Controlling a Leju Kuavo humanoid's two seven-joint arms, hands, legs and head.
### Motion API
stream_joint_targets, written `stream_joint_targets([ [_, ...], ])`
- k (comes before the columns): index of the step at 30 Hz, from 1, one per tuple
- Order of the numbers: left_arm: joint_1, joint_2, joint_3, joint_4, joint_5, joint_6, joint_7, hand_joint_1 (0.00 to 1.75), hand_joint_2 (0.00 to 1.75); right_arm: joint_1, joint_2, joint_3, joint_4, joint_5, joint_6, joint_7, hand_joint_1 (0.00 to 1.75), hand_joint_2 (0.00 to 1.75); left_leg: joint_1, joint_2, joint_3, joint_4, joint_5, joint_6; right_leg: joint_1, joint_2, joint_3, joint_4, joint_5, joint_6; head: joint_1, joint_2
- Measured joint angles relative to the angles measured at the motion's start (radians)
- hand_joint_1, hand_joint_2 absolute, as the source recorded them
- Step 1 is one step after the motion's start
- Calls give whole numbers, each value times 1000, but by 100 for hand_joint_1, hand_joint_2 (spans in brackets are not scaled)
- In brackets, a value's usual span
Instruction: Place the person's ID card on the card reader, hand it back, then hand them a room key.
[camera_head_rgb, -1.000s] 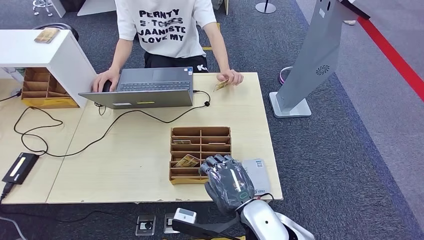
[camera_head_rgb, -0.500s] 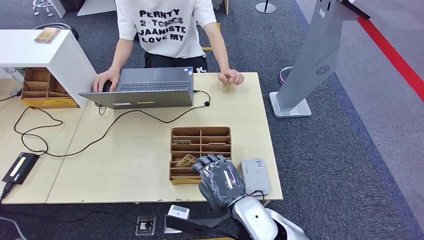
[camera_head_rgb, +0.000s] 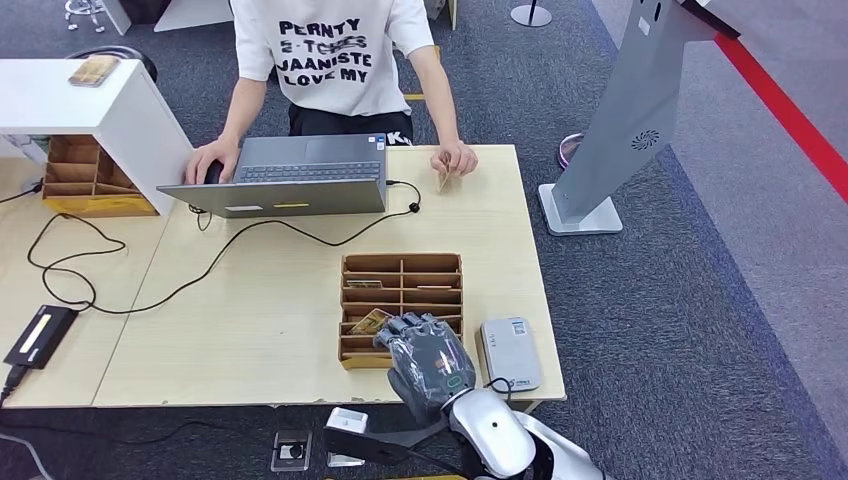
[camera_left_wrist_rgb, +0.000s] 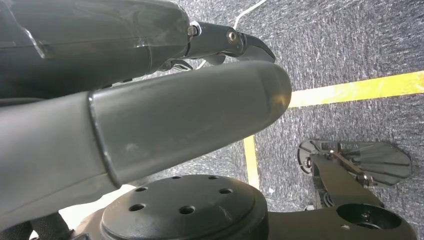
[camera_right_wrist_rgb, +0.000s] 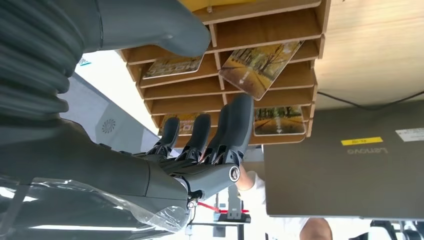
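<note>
Right hand (camera_head_rgb: 428, 358): over the near edge of the wooden card organizer (camera_head_rgb: 401, 307), fingers apart, holding nothing. In the right wrist view the fingertips (camera_right_wrist_rgb: 239, 114) reach toward a tilted room key card (camera_right_wrist_rgb: 260, 68) with an autumn-tree print, which leans out of a near compartment; whether they touch it cannot be told. Compared with a second ago, the hand sits further left and nearer the organizer's front, and now leaves the card reader uncovered.

Left hand (camera_left_wrist_rgb: 150, 120): hanging beside the body over grey carpet with a yellow floor line; whether its fingers are spread or curled cannot be told.

Card reader (camera_head_rgb: 509, 353): grey, flat, just right of the organizer at the table's near edge. Small print on its face is unreadable.

Further key cards (camera_right_wrist_rgb: 278, 120): lying in other organizer compartments.

Laptop (camera_head_rgb: 290, 177): beyond the organizer, open toward the person; the lid reads "Lenovo" in the right wrist view, with a yellow sticker.

Person (camera_head_rgb: 330, 55): behind the laptop, white T-shirt printed "PERNTY", "JAANISTE", "LOVE MY". One hand rests at the laptop's left corner.

ID card (camera_head_rgb: 443, 180): held in the person's other hand (camera_head_rgb: 455, 158), at the far table edge, right of the laptop. It now hangs nearly edge-on, closer to the laptop than before.
</note>
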Motion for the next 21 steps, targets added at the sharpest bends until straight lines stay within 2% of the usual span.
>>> stream_joint_targets([
  [3,0,1,0,0,7,0,0,0,0,-8,16,6,29,-11,-9,-16,75,175,0,0,0,0,0,0,0,0,0,0,0,0,0,0],
  [7,0,2,0,0,12,1,0,0,0,-17,35,10,72,-21,-22,-28,64,175,0,0,0,0,0,0,0,0,0,0,0,0,0,0],
  [13,0,2,0,0,21,7,0,0,0,-30,59,21,125,-33,-33,-39,62,175,0,0,0,0,0,0,0,0,0,0,0,0,0,0],
  [21,0,3,0,0,31,9,0,0,0,-55,92,29,208,-52,-63,-63,72,175,0,0,0,0,0,0,0,0,0,0,0,0,0,0],
])
